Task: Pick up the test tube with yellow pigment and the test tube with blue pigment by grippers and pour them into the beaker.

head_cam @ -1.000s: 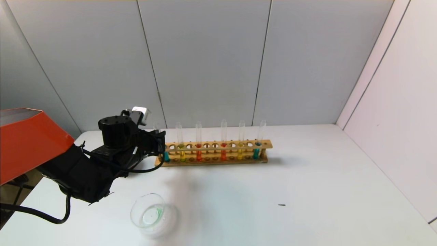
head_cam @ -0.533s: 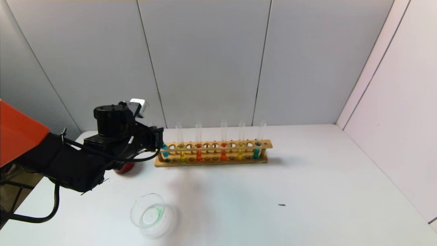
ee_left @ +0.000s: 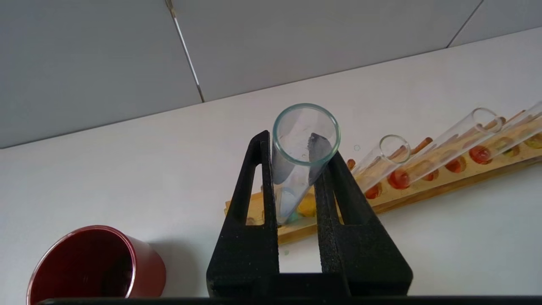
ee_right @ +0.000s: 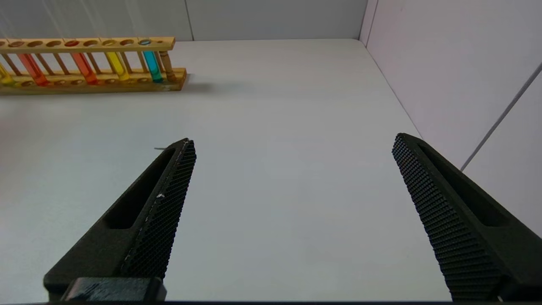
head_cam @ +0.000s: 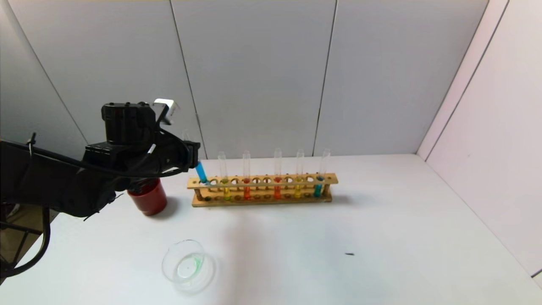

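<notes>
Head view: left claw (head_cam: 195, 157) raised above the left end of the wooden rack (head_cam: 262, 189), clamped on the test tube with blue pigment (head_cam: 200, 173); tube tilted, blue end low, just over the rack's end hole, whether touching the wood cannot be told. Five tubes upright in the rack, counted from the left: yellow, orange-red, orange-red, yellow, blue. Test tube with yellow pigment (head_cam: 225, 186) nearest the held tube. Rack set toward the far edge of the desk (head_cam: 381, 237). One red cup (head_cam: 147, 195) beside the rack's left end, partly behind the left arm. One beaker (head_cam: 188, 266) near the front edge, left of centre, with a faint green trace at its bottom. One small dark speck (head_cam: 349, 254) on the bare desk surface, right of centre.

Left wrist view: open mouth of the held tube (ee_left: 305, 134) seen from above, pinched between both black fingers (ee_left: 254, 203); blue end barely visible far down the glass. Red cup (ee_left: 95, 264) shown hollow inside, a detail hidden in the head view. Beaker outside this view.

Right wrist view: right claw (ee_right: 292, 148) with fingers spread wide apart, holding nothing, well above the desk near the right edge; arm not seen in the head view. Right end of the rack (ee_right: 91, 63) in the distance, blue, yellow and orange-red tubes visible.
</notes>
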Tool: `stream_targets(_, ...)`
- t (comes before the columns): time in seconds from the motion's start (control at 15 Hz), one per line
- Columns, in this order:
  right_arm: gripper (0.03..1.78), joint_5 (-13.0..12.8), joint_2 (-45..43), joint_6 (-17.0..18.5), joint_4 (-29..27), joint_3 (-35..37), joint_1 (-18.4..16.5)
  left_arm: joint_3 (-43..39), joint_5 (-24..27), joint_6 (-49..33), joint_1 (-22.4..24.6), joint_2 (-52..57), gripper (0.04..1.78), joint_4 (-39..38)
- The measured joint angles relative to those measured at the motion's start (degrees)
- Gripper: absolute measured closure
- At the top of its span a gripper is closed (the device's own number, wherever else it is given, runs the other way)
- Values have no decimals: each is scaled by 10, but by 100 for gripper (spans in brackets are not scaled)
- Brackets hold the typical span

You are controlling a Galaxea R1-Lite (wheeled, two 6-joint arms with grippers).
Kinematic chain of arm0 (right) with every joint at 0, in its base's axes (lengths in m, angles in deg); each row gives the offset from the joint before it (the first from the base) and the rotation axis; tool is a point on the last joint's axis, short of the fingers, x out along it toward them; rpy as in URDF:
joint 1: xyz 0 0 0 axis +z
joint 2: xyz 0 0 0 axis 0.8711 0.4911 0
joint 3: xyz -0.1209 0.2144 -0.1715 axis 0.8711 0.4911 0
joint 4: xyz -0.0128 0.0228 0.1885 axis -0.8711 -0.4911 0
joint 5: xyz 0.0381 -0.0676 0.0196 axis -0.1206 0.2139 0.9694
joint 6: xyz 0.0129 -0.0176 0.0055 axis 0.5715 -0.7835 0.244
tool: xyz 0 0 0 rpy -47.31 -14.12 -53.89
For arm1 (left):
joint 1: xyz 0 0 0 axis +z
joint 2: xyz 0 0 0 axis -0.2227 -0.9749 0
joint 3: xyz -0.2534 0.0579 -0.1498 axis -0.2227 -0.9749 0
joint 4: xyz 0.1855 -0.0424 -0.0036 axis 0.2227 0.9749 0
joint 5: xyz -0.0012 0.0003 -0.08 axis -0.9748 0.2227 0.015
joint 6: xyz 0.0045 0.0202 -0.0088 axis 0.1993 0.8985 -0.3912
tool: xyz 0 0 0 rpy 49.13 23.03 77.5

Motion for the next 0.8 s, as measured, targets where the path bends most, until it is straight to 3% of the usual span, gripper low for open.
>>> stream_targets(0.8,11,0,0,0,0,0,0,49,-46,39,-10,109,151,177)
